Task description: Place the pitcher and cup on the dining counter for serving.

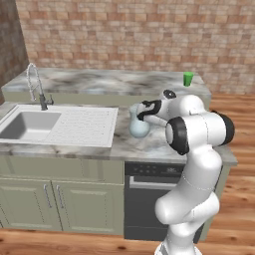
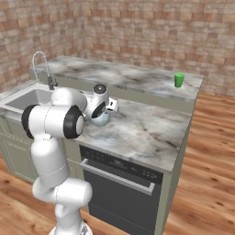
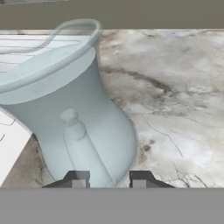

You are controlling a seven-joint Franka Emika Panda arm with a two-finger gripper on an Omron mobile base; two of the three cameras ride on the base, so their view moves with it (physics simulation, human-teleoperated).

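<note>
Steel tap and white drainboard at left, then pale glass pitcher on the lower table, just beside the drainboard. Claw narrowed around the pitcher's handle; firm hold not yet certain. Could slip or tip on lifting, the glass being smooth. Green cup far right, already on the dining counter.

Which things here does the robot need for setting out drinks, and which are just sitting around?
Needed: the pitcher, the gripper at its handle, the cup, the dining counter.

Just there: the sink, the faucet, the dishwasher.
</note>
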